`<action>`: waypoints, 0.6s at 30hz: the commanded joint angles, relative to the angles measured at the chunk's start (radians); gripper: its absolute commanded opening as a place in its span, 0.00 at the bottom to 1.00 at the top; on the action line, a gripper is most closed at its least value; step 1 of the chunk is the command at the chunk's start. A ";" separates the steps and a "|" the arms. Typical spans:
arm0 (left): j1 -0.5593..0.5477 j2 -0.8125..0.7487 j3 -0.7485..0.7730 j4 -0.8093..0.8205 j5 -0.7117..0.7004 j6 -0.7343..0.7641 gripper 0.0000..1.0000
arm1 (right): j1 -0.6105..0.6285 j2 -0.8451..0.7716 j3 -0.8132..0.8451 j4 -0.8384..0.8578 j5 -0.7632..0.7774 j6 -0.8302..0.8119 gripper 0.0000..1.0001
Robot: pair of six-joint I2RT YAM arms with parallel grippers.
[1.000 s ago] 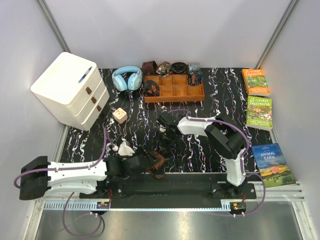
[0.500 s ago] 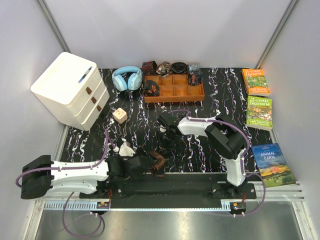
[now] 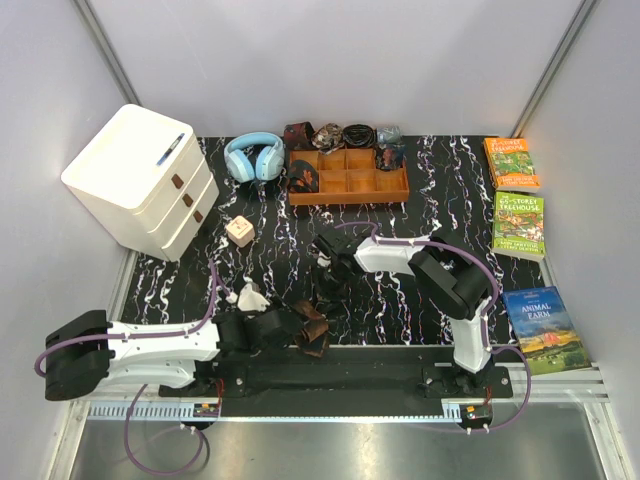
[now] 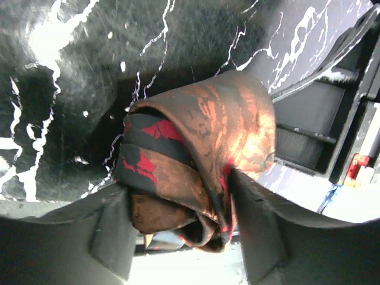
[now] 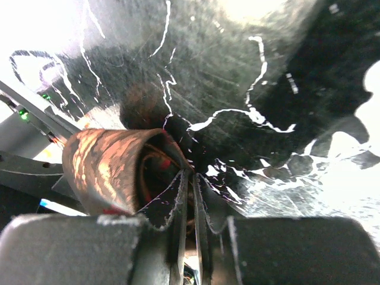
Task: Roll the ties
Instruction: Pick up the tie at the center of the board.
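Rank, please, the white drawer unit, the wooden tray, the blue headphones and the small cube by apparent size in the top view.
Largest first:
white drawer unit
wooden tray
blue headphones
small cube
No two look alike in size.

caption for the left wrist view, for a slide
Left gripper holding a loosely rolled tie on the black marbled table

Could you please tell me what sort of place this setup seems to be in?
Probably a lab robot cell, staged like a desk: plain white walls, a metal mounting rail, and props such as headphones and books.
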State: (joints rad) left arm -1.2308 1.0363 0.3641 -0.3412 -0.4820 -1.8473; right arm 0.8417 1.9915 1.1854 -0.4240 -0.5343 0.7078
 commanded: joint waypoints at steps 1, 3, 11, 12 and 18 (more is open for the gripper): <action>0.022 -0.001 -0.024 0.042 -0.023 0.048 0.54 | 0.046 0.023 -0.046 -0.010 0.060 -0.005 0.15; 0.027 -0.013 -0.025 0.048 -0.021 0.069 0.44 | 0.050 0.024 -0.049 -0.009 0.060 -0.004 0.15; 0.027 -0.061 -0.030 0.018 -0.021 0.092 0.04 | 0.050 0.043 -0.021 -0.027 0.071 -0.021 0.15; 0.027 -0.070 -0.028 0.007 -0.021 0.095 0.00 | 0.048 0.049 -0.003 -0.035 0.076 -0.024 0.15; 0.027 -0.105 -0.021 -0.007 -0.043 0.135 0.00 | -0.018 0.061 0.049 -0.079 0.099 -0.057 0.13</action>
State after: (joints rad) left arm -1.2087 0.9627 0.3481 -0.3584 -0.4816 -1.7531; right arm 0.8577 2.0132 1.2179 -0.4526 -0.5426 0.7021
